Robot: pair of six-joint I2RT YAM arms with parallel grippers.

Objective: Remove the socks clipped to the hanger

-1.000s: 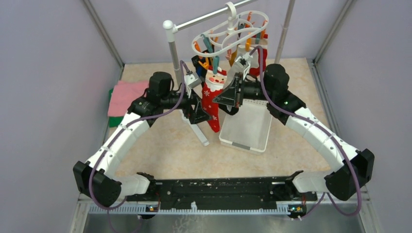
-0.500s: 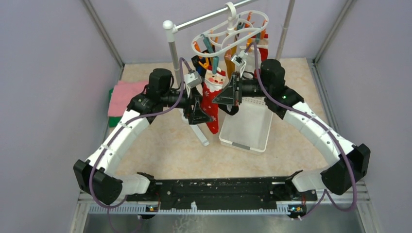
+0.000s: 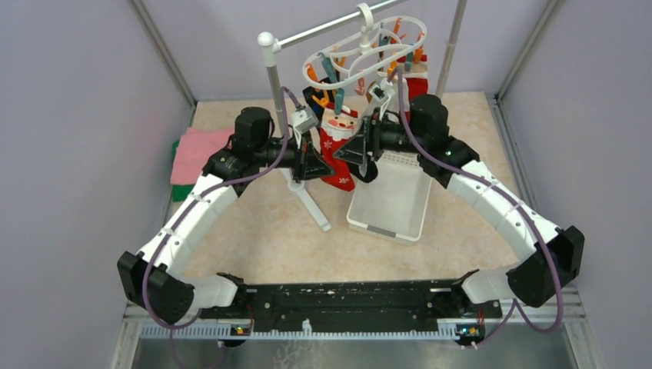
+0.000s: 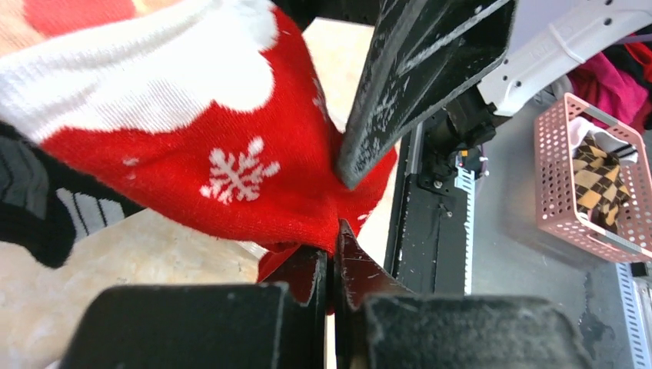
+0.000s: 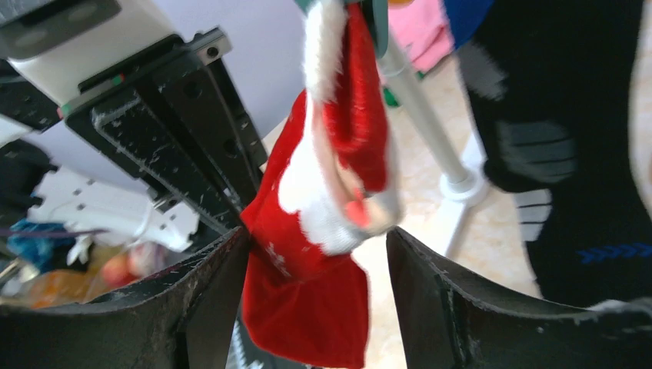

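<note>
The white oval hanger (image 3: 361,48) hangs from the rack bar with orange and teal clips. A red Santa sock (image 3: 338,146) is clipped at its near side. My left gripper (image 3: 317,166) is shut on that sock's lower edge; in the left wrist view the jaws (image 4: 334,240) pinch the red fabric (image 4: 231,154). My right gripper (image 3: 361,156) stands open, its fingers on either side of the same sock (image 5: 323,254). A black sock (image 5: 569,154) hangs just beyond. A red sock with a white cuff (image 3: 416,84) hangs at the hanger's far right.
A white tray (image 3: 388,204) lies on the table under the right arm. The grey-and-white pole rack (image 3: 273,77) stands behind the left gripper, its foot (image 3: 314,206) reaching toward me. Pink cloth (image 3: 196,150) over green cloth (image 3: 179,192) lies at the left wall.
My left gripper has shut on the red Santa sock and drawn its hanging lower end up. My right gripper has opened from shut and let the sock go.
</note>
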